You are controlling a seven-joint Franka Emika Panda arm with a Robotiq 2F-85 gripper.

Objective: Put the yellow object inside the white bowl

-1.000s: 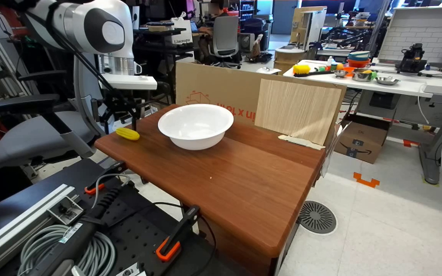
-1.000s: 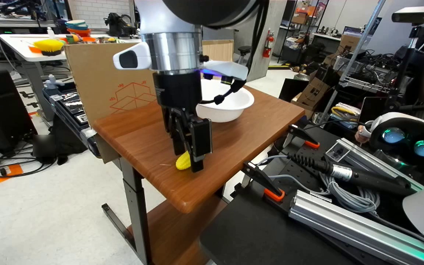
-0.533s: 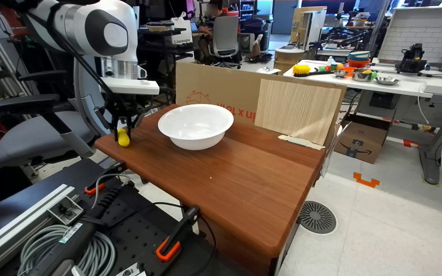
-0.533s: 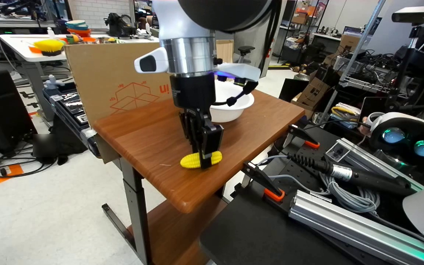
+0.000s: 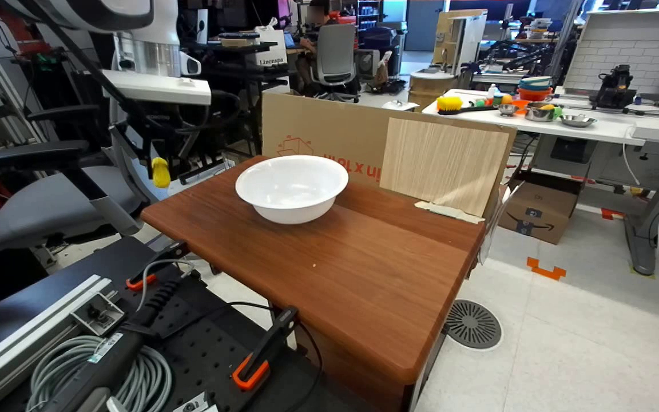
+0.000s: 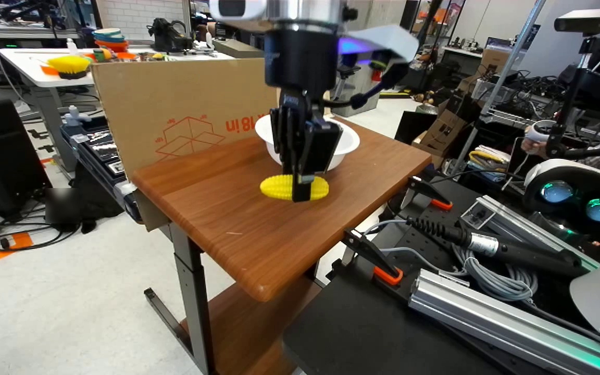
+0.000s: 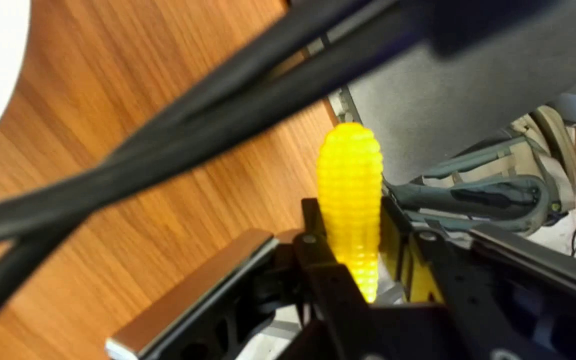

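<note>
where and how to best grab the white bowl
I'd try the rim of the white bowl, on the side away from the cardboard, coming straight down with one finger inside and one outside. It stands upright, mouth open, and its flared body looks too wide to span. The claw would have to release the yellow corn first.

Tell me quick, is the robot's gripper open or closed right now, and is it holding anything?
Gripper: closed, holding the yellow corn up in the air.
</note>
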